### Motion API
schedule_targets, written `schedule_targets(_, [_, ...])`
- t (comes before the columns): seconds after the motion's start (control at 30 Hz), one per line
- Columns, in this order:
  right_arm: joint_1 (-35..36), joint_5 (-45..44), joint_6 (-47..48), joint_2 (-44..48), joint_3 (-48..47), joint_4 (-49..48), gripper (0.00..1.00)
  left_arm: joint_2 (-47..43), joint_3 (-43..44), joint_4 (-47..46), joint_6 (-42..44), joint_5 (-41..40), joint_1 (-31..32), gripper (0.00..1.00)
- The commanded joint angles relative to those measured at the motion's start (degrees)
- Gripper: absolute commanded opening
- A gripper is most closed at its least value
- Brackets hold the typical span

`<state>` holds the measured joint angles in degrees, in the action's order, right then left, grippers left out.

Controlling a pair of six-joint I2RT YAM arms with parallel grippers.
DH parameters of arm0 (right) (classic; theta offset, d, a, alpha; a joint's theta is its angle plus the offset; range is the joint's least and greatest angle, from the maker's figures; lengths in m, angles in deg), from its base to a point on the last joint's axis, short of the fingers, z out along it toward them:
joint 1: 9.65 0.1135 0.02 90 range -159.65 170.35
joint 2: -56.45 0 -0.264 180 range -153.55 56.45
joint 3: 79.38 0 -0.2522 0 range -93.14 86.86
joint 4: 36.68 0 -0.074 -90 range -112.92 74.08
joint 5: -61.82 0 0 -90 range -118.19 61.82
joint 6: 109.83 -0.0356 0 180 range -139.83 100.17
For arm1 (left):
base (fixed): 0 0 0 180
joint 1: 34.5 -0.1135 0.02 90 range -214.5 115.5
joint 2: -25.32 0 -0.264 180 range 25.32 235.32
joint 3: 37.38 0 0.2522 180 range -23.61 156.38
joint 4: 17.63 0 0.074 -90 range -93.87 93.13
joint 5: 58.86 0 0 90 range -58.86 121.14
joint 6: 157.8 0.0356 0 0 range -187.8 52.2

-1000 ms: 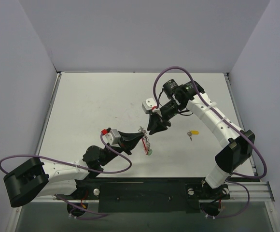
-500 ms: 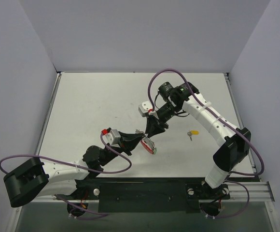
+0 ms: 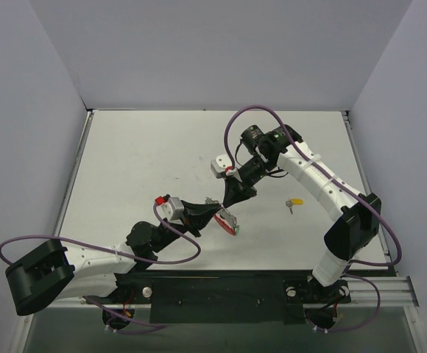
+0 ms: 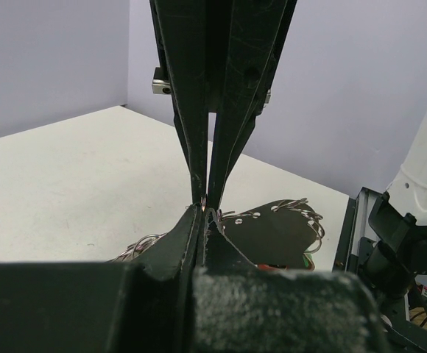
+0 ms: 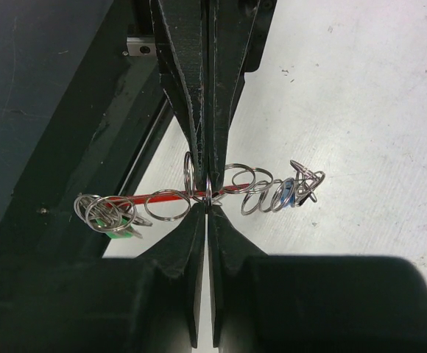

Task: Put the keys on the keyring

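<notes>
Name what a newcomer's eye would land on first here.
Mid-table, the two arms' fingers meet tip to tip. The left gripper and the right gripper are both closed at the keyring, a flat dark plate with a red edge, hung with silvery loops. A lone yellow-capped key lies on the table off to their right.

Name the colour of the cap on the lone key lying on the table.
Yellow; the key shows best in the top external view.
</notes>
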<state>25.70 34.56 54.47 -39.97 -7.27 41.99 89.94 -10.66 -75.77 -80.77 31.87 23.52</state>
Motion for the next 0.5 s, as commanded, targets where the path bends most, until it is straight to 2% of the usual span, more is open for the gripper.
schedule_targets(0.0, [0.68,0.72,1.46,-0.52,0.35,2.33,0.00,-0.46,1.73,-13.35,-0.91,0.85,-0.28,0.00])
schedule_targets(0.2, [1.47,1.07,2.07,0.18,0.79,2.42,0.00,-0.37,1.55,-13.18,-1.00,0.76,-0.27,0.00])
schedule_targets(0.23, [1.56,1.33,2.07,0.09,0.87,2.42,0.05,-0.28,1.64,-13.27,-1.00,0.85,-0.19,0.00])
schedule_targets(0.33, [1.73,1.33,2.25,0.18,0.96,2.51,0.08,-0.28,1.38,-13.36,-1.09,0.76,-0.28,0.00])
schedule_targets(0.4, [1.65,1.24,2.25,0.27,1.14,2.51,0.00,-0.37,1.20,-13.27,-1.09,0.68,-0.19,0.00])
schedule_targets(0.47, [1.65,0.72,2.25,0.36,0.70,2.86,0.00,-0.55,1.11,-13.01,-1.09,0.76,-0.28,0.00])
